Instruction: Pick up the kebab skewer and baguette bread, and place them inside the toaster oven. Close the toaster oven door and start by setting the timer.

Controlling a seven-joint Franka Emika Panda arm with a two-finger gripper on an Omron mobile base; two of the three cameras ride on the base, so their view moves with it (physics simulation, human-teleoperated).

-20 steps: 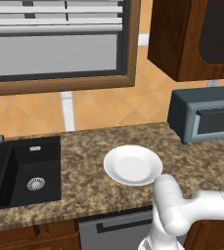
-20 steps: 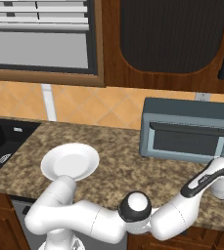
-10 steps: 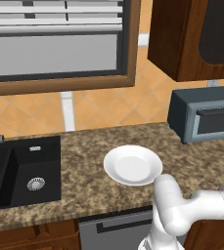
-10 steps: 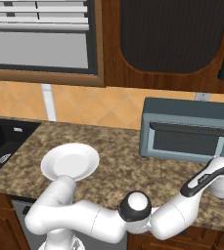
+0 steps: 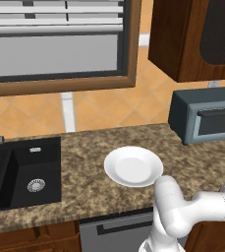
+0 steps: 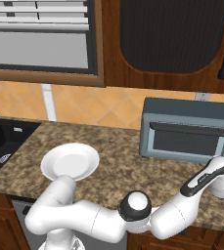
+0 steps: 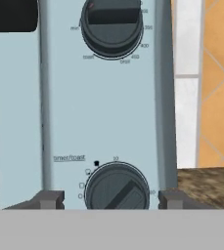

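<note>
We've got the pincer (image 7: 111, 200) spread wide, fingertips flanking the toaster oven's (image 6: 184, 131) timer dial (image 7: 117, 188) dead ahead. Its grip bar runs diagonally, so we'd roll the wrist to match.

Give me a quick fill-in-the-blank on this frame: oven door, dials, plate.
1. The blue-grey toaster oven's drop-down door with the dark bar handle is ____.
2. In the hand view, the gripper straddles the round dark dial labelled ____.
3. The round white plate on the speckled granite counter has ____ on it.
4. On the oven's control panel, the temperature dial sits ____ the timer dial.

Missing words: closed; timer/toast; nothing; above
</note>
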